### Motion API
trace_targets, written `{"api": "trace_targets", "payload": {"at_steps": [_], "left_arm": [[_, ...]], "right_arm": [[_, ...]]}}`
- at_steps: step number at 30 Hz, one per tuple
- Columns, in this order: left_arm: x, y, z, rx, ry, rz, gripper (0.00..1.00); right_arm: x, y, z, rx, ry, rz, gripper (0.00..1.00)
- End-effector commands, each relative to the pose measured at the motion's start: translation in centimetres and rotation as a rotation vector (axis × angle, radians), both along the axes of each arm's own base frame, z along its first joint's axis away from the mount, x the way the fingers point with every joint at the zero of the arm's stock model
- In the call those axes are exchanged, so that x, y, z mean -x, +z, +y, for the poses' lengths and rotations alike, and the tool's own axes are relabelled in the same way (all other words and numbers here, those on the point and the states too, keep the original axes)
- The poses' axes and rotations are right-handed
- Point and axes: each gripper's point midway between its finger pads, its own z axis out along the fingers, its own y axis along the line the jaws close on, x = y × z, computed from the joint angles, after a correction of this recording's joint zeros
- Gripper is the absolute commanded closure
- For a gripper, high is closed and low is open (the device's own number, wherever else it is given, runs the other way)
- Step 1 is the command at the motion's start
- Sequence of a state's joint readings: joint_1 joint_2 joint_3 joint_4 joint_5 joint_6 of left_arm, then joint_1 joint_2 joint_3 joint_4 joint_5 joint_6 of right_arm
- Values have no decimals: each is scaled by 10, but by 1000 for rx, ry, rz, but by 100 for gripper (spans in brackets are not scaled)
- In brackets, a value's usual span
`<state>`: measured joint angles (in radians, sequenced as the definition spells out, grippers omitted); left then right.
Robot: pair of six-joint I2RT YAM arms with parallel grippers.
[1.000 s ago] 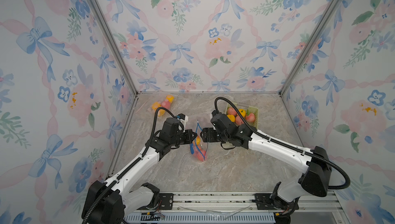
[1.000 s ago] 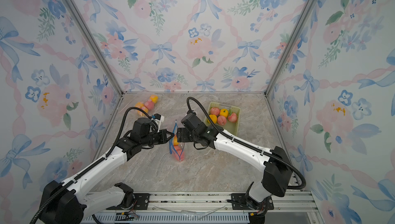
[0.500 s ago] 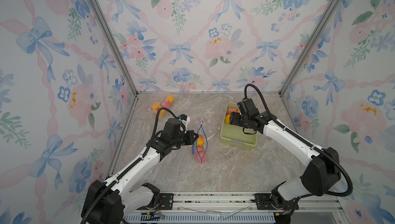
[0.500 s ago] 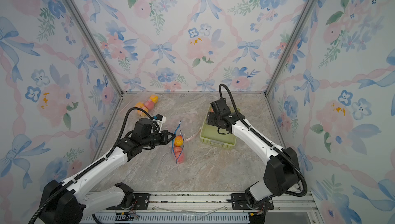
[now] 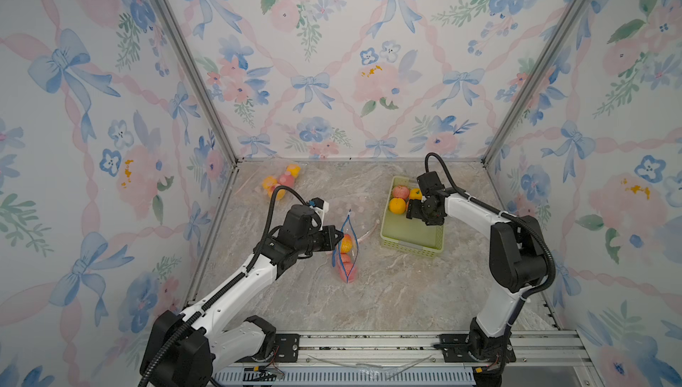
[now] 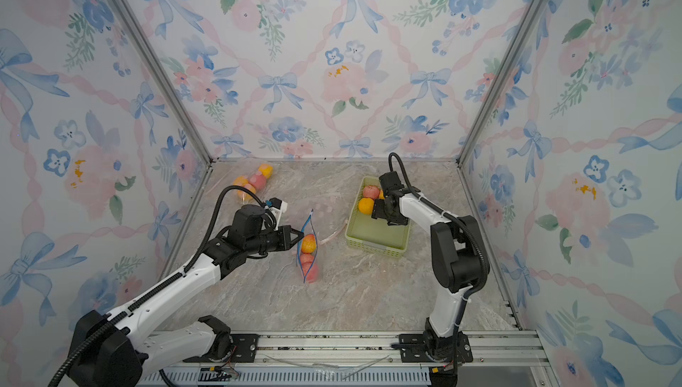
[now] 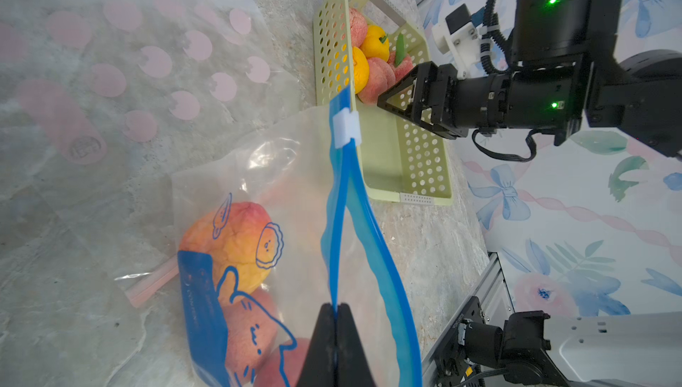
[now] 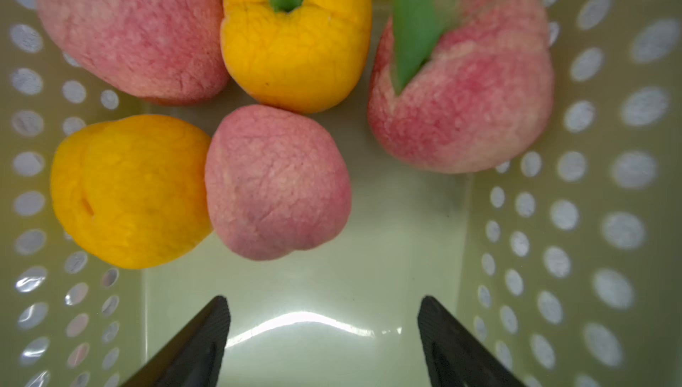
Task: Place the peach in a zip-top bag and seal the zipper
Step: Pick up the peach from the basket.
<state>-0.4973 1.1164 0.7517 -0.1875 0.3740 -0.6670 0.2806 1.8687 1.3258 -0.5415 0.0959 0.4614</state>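
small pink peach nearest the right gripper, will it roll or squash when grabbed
Likely to roll: the small pink peach is rounded and loose on the smooth basket floor. Its wrinkled skin suggests a soft body that may squash slightly. The yellow fruit touching it may shift too.

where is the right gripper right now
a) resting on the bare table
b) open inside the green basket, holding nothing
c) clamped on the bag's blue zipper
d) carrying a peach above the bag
b: the right gripper is open in the green basket, short of the nearest peach; the left gripper pinches the zipper.
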Motion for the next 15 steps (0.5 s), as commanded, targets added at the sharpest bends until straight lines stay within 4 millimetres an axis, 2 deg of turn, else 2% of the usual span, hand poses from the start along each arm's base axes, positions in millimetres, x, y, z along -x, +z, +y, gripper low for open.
{"api": "trace_targets", "payload": {"at_steps": [1,9,15], "left_arm": [[-2,0,-2,1,6,-6,100],[-2,0,-1,0,9,-5,100],[-2,0,-2,1,10,-5,100]], "right_arm": [[-25,9,7,-44,37,-53,19],[-47,1,12,-77,45,-54,20],[-49,-7,8,-60,37,-26,23]]}}
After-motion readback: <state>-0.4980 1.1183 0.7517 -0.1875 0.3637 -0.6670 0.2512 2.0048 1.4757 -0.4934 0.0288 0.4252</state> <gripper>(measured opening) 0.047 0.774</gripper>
